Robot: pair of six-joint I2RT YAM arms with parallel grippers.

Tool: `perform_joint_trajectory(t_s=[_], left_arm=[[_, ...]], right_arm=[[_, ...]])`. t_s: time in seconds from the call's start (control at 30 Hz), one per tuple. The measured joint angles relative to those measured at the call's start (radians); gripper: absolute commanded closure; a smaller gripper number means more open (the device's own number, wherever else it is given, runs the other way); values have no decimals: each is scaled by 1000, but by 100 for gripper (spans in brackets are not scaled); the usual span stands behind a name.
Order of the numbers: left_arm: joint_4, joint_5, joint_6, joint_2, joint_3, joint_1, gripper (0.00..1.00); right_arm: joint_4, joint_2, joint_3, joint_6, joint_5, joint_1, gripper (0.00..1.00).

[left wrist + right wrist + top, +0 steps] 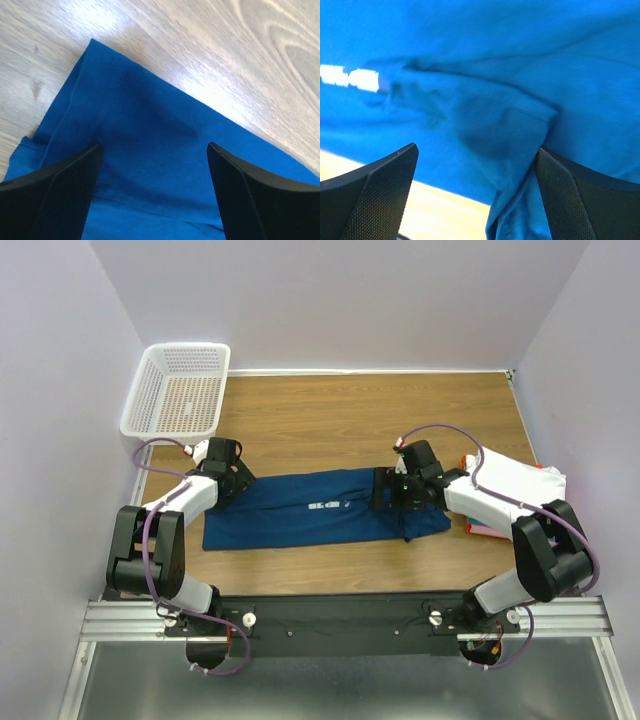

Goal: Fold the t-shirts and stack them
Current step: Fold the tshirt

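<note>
A dark blue tee point(290, 515) lies flat on the wooden table point(350, 420), folded into a long strip, with a bit of white print point(328, 507) showing. My left gripper point(240, 480) hovers open over its upper left corner; in the left wrist view the blue tee point(150, 125) lies below the open left gripper point(155, 145). Over the strip's right end, my right gripper point(385, 492) is open too. Rumpled folds of the blue tee point(490, 115) sit under the open right gripper point(476, 148). A folded white tee point(515, 480) tops a stack at the right, with pink and orange-red edges point(478, 530) below it.
A white mesh basket point(160, 425) stands at the table's back left corner. White walls close the table at the back and on both sides. The right arm reaches across the stack of folded tees.
</note>
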Motion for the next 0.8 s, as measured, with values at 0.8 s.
perform_joint_trajectory(t_s=[0.8], left_arm=[[-36, 1, 11, -81, -45, 13, 7]], right_arm=[[28, 62, 27, -56, 4, 450, 0]])
